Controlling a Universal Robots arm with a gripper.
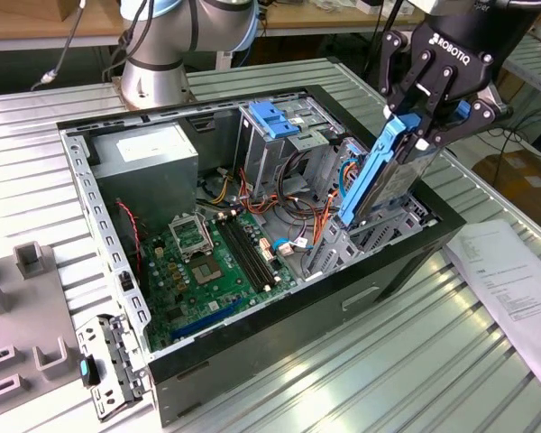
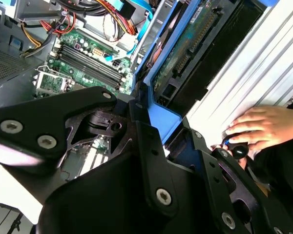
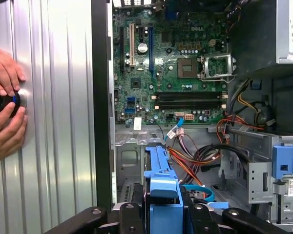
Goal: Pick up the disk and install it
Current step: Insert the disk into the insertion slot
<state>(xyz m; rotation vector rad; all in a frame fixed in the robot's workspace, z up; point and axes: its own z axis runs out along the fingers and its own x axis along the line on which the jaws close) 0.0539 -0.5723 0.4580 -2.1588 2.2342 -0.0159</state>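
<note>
The disk (image 1: 379,176), a grey drive in a bright blue carrier frame, hangs tilted over the open computer case (image 1: 252,361), at the case's end nearest the exterior view's right. Its lower end is down among the bay brackets and cables. My gripper (image 1: 424,126) is shut on the disk's upper end. In the second wrist view the disk (image 2: 183,46) shows its green circuit board beside the blue frame, with the gripper (image 2: 156,126) clamped on it. In the first wrist view the disk's blue frame edge (image 3: 161,180) runs out from the gripper (image 3: 163,209) toward the case floor.
Inside the case are the motherboard (image 1: 216,262), a power supply (image 1: 144,158), a grey drive cage with a blue tab (image 1: 275,122) and loose cables (image 3: 195,156). A perforated bracket with a blue knob (image 1: 108,370) and a paper sheet (image 1: 514,280) lie outside. A person's hands (image 3: 5,112) rest beside the case.
</note>
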